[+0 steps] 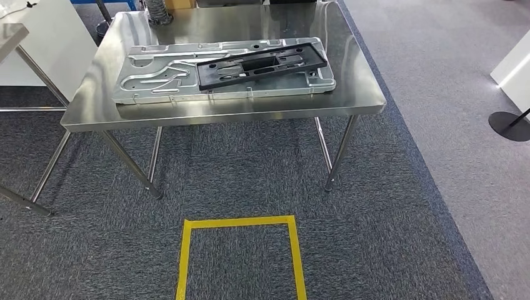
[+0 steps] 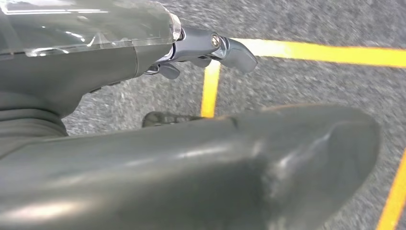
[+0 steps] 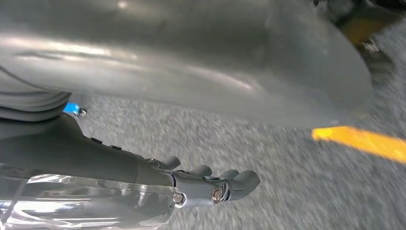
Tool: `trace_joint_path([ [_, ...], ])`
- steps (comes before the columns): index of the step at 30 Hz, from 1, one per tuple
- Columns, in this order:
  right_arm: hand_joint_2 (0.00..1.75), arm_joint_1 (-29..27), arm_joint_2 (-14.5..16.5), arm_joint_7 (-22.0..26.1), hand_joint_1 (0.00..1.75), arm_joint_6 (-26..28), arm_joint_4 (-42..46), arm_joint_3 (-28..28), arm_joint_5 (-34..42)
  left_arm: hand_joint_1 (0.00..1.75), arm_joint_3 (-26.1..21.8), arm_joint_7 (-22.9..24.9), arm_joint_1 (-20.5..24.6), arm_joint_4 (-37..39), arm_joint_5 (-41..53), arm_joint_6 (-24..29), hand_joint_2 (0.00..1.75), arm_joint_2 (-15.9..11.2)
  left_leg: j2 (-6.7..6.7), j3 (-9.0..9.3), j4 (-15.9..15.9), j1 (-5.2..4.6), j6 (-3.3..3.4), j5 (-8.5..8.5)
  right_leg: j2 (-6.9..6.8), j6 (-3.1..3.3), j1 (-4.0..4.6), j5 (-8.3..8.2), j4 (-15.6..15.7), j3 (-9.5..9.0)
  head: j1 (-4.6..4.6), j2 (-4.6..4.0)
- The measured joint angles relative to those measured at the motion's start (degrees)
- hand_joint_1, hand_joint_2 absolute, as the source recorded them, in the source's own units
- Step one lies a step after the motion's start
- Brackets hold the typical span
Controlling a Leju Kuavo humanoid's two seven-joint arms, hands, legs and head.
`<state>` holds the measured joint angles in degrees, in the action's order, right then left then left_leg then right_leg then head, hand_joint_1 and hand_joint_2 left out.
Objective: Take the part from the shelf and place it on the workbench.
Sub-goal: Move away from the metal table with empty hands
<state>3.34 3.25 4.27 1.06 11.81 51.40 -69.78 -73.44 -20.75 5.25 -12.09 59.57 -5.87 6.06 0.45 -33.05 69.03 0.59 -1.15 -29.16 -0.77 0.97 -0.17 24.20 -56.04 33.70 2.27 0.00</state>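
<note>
Judging by the black part (image 1: 261, 64) lying on the silver plate (image 1: 150, 78) in the upper middle, atop the worktop (image 1: 225, 115), we think placement done; our left hand (image 2: 210, 50) and right hand (image 3: 210, 184) hang empty, fingers loosely extended.

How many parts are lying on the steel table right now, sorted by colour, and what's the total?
Silver: 1, the large stamped metal panel lying flat on the steel table.
Black: 1, the long plastic frame resting on top of the panel.
Total: 2 parts.
</note>
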Motion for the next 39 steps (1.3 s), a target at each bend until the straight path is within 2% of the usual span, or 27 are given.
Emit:
trace_joint_path([
  [2,0.0,0.0,0.3,-0.3,0.0,-0.4,0.0,0.0,0.0,0.0,0.0,0.0,0.3,0.0,0.2,0.0,0.0,-0.2,-0.05,6.53,-9.2,-0.28,0.72,-0.5,-0.01,-0.48,0.15,-1.03,-0.5,1.32,0.0,0.0],
  [3,0.0,0.1,0.5,-0.4,0.0,-0.5,0.0,0.0,0.1,0.0,0.0,0.0,0.4,0.0,0.2,0.0,0.0,-0.2,-0.07,8.52,-12.5,-0.45,1.07,-1.36,-0.04,-0.77,0.17,-1.61,-0.6,1.69,-0.01,0.0],
  [4,0.0,0.0,0.5,-0.4,0.0,-0.7,0.0,0.0,0.1,0.0,0.0,0.0,0.4,0.0,0.3,0.0,0.0,-0.3,-0.07,9.35,-14.5,-0.64,1.41,-1.88,-0.08,-1.11,0.18,-2.22,-0.5,1.96,-0.01,0.0],
  [6,0.0,0.0,0.6,-0.4,0.0,-1.0,0.0,0.0,0.1,0.0,0.0,0.0,0.3,0.0,0.4,0.0,0.0,-0.3,0.07,8.62,-15.1,-0.5,2.16,-1.1,0.02,-1.79,0.12,-2.81,-0.4,2.46,-0.02,0.0],
  [7,0.0,0.0,0.6,-0.4,0.0,-1.1,0.0,0.0,0.2,0.0,0.0,0.0,0.3,0.0,0.4,0.0,0.0,-0.3,0.19,8.04,-15.3,-0.38,2.65,-0.42,0.16,-2.09,0.06,-1.57,-1.3,2.94,-0.02,0.0],
  [8,0.0,0.0,0.6,-0.3,0.0,-1.2,0.0,0.0,0.2,0.0,0.0,0.1,0.3,0.0,0.5,0.0,0.0,-0.3,0.31,7.4,-15.4,-0.23,3.05,0.27,0.32,-2.37,-0.02,0.77,-3.4,3.68,-0.02,0.0],
  [10,0.0,-0.1,0.6,-0.1,0.0,-1.2,0.0,0.0,0.3,0.0,0.1,0.1,0.3,0.0,0.8,0.0,0.0,-0.3,0.41,5.85,-15.0,-0.27,3.5,1.41,0.51,-2.79,-0.35,6.86,-10.7,5.56,-0.02,0.0],
  [11,0.0,-0.1,0.6,0.1,0.0,-1.2,0.0,0.0,0.4,0.0,0.1,0.1,0.3,0.0,0.9,-0.1,0.0,-0.3,0.43,5.01,-14.8,-0.32,3.5,1.9,0.52,-2.99,-0.47,8.66,-14.4,6.27,-0.02,0.0],
  [12,0.0,-0.1,0.6,0.1,0.0,-1.2,0.0,0.0,0.4,0.0,0.1,0.1,0.3,0.0,1.0,-0.1,0.0,-0.3,0.45,4.12,-14.5,-0.35,3.44,2.37,0.52,-3.14,-0.57,9.1,-16.9,6.4,-0.02,0.0],
  [13,0.0,-0.1,0.6,0.2,0.0,-1.3,0.0,0.0,0.5,0.0,0.1,0.2,0.3,0.0,1.0,-0.1,0.0,-0.3,0.46,3.16,-14.1,-0.36,3.34,2.8,0.52,-3.22,-0.65,8.27,-17.4,5.59,-0.02,0.0],
  [14,0.0,0.0,0.6,0.2,0.0,-1.3,-0.1,0.1,0.6,0.0,0.2,0.2,0.3,0.0,1.1,-0.1,0.0,-0.3,0.46,2.24,-13.6,-0.35,3.2,3.19,0.52,-3.21,-0.71,6.72,-15.7,3.69,-0.02,0.0],
  [15,0.0,0.0,0.6,0.2,0.0,-1.3,-0.1,0.1,0.7,0.0,0.2,0.3,0.3,0.0,1.2,-0.1,0.0,-0.3,0.45,1.41,-13.2,-0.33,3.03,3.49,0.53,-3.09,-0.73,5.26,-12.2,0.87,-0.02,0.0],
  [16,0.0,0.1,0.6,0.2,0.0,-1.3,-0.1,0.1,0.8,0.0,0.2,0.4,0.3,0.0,1.2,-0.1,0.0,-0.3,0.41,0.65,-12.7,-0.38,2.83,3.72,0.54,-2.88,-0.62,4.68,-7.8,-2.27,-0.02,0.0],
  [17,0.0,0.1,0.6,0.2,0.0,-1.3,-0.1,0.2,0.8,0.0,0.3,0.5,0.3,0.0,1.2,0.0,0.0,-0.3,0.4,0.11,-12.3,-0.44,2.58,3.92,0.56,-2.59,-0.51,4.84,-3.9,-4.85,-0.02,0.0],
  [18,0.0,0.2,0.5,0.2,0.0,-1.3,-0.1,0.2,0.8,0.0,0.3,0.7,0.4,0.0,1.3,0.1,0.0,-0.3,0.4,-0.28,-12.0,-0.49,2.28,4.13,0.58,-2.29,-0.35,5.41,-1.1,-6.43,-0.02,0.0],
  [19,0.0,0.2,0.5,0.1,0.0,-1.3,-0.1,0.2,0.8,0.0,0.3,0.9,0.4,0.0,1.3,0.2,0.0,-0.3,0.42,-0.54,-12.0,-0.5,1.93,4.39,0.6,-1.95,-0.17,5.96,0.3,-7.04,-0.02,0.0],
  [21,0.0,0.2,0.6,-0.1,0.0,-1.3,-0.1,0.2,0.8,0.0,0.3,1.2,0.5,0.0,1.3,0.4,0.0,-0.3,0.39,-0.78,-11.8,-0.4,1.15,4.67,0.54,-1.11,-0.24,5.59,0.9,-6.8,-0.02,0.0],
  [22,0.0,0.2,0.6,-0.2,0.0,-1.3,-0.1,0.2,0.8,0.0,0.3,1.3,0.5,0.0,1.3,0.6,0.0,-0.3,0.3,-1.08,-11.1,-0.33,0.82,3.93,0.47,-0.65,-0.34,5.2,1.0,-6.6,-0.02,0.0],
  [24,0.0,0.1,0.6,-0.3,0.0,-1.2,-0.1,0.3,0.8,0.0,0.3,1.5,0.4,0.0,1.2,0.7,0.0,-0.3,0.07,-2.78,-6.4,-0.15,0.3,-0.03,0.24,0.07,-0.44,4.44,1.2,-5.99,-0.02,0.0],
  [26,0.0,0.1,0.5,-0.3,0.0,-1.2,-0.1,0.3,0.8,0.0,0.3,1.5,0.3,0.0,1.2,0.9,0.0,-0.2,0.03,-5.36,1.4,0.01,-0.11,-4.56,0.16,0.34,-0.31,3.79,1.0,-5.03,-0.02,0.0],
  [27,0.0,0.1,0.5,-0.3,0.0,-1.2,-0.1,0.3,0.7,0.0,0.3,1.6,0.3,0.0,1.2,0.9,0.0,-0.2,0.03,-6.0,4.2,0.08,-0.25,-5.53,0.16,0.32,-0.25,3.5,0.8,-4.54,-0.02,0.0],
  [28,0.0,0.1,0.5,-0.3,0.0,-1.2,-0.1,0.3,0.7,0.0,0.3,1.6,0.3,0.0,1.2,1.0,0.0,-0.2,0.03,-5.56,4.8,0.12,-0.31,-5.29,0.17,0.24,-0.23,3.27,0.6,-4.09,-0.02,0.0],
  [29,0.0,0.1,0.6,-0.3,0.0,-1.1,-0.1,0.3,0.7,0.0,0.3,1.6,0.3,0.0,1.1,1.0,0.0,-0.2,0.04,-3.92,2.9,0.14,-0.3,-4.08,0.18,0.12,-0.23,3.11,0.4,-3.72,-0.02,0.0],
  [31,0.0,0.0,0.6,-0.3,0.0,-1.0,-0.1,0.3,0.6,0.0,0.3,1.8,0.3,0.0,1.0,1.2,0.0,-0.3,0.03,1.53,-5.5,0.15,0.01,-1.35,0.18,-0.17,-0.25,2.9,-0.1,-3.2,-0.02,0.0],
  [33,0.0,0.1,0.6,-0.3,0.0,-0.5,-0.1,0.4,0.8,0.0,0.3,2.1,0.3,0.0,0.9,1.3,0.0,-0.3,-0.02,5.04,-11.5,-0.06,0.76,-0.26,0.2,-0.7,-0.13,2.68,-0.5,-2.81,-0.02,0.0],
  [37,0.0,0.1,0.6,-0.2,0.0,0.1,-0.1,0.9,1.1,0.0,0.3,2.5,0.3,0.0,0.8,1.4,0.0,-0.2,-0.01,4.9,-12.7,-0.1,2.31,0.34,0.34,-2.09,-0.08,2.71,-1.3,-2.14,-0.02,0.0],
  [39,0.0,0.0,0.6,-0.2,0.0,0.2,-0.1,1.1,1.2,0.0,0.3,2.5,0.3,0.0,0.8,1.4,0.0,-0.1,0.1,4.42,-13.0,0.05,3.13,0.98,0.51,-2.68,-0.24,5.75,-5.5,-0.25,-0.02,0.0],
])
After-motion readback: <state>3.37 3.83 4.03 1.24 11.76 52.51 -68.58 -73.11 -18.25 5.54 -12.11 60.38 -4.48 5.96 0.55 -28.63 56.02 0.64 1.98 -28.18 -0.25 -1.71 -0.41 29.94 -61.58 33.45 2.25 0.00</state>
